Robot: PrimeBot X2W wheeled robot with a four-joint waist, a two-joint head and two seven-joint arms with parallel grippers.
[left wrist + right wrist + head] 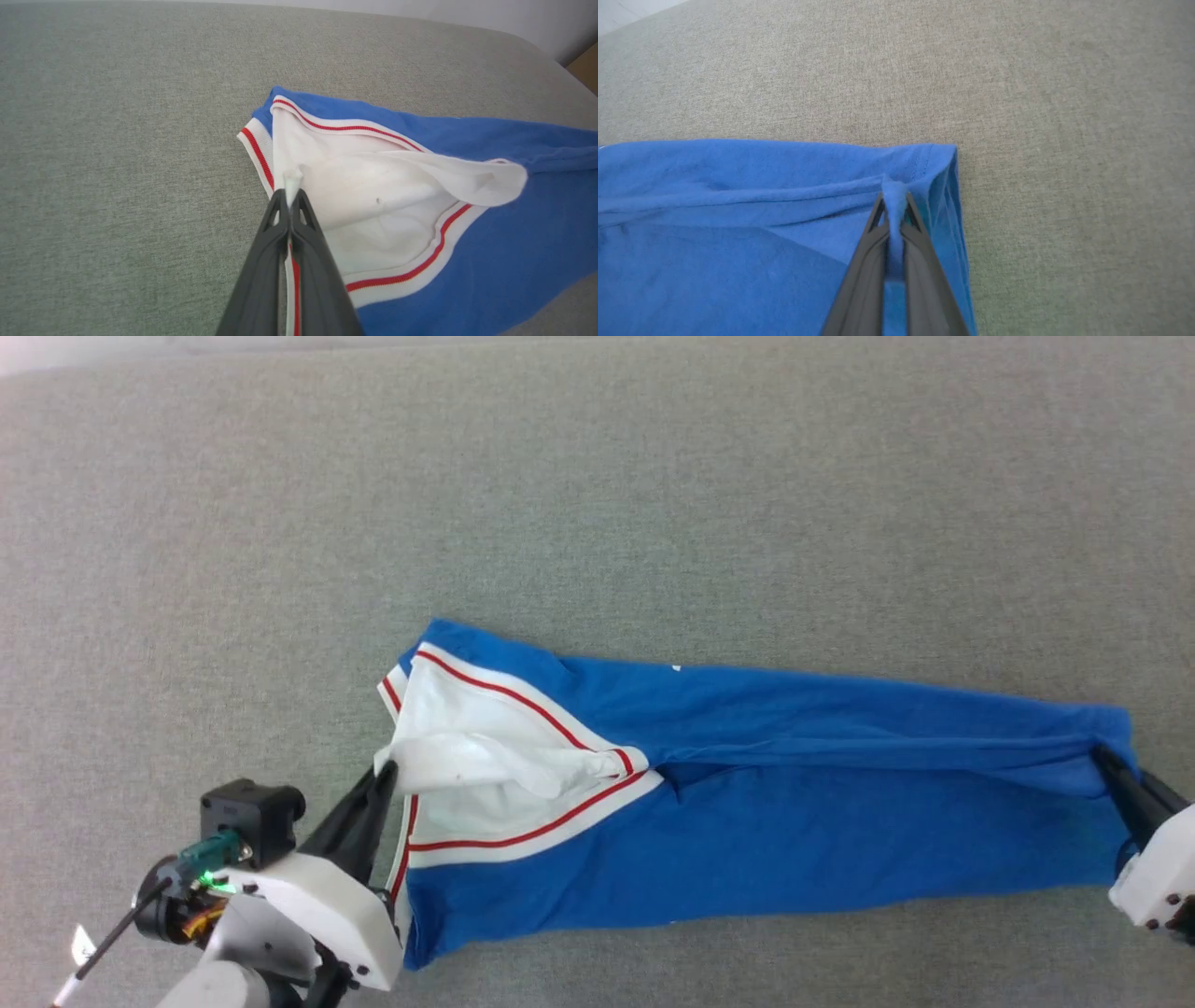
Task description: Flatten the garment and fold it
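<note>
- Garment: lies on the grey surface, drawn out as a long band between the two grippers. The white sleeve is at the robot's left end and the blue hem at its right end.
- Left gripper: fingers closed on the sleeve edge. In the left wrist view a small nub of white cloth pokes out past the tips.
- Right gripper: fingers closed on a narrow pinch of blue cloth just inside the hem.
- Hazard, slip: both holds appear to take very little cloth. Further pulling apart would likely draw a pinch out of the fingers and drop that end.
- Hazard, trapped wrinkles: the sleeve is bunched and puckered, and a long crease runs along the upper blue part. Folding now would probably press these in.
- Hazard, skew: lifting or moving one end ahead of the other would likely twist the band and misalign the edges.
</note>
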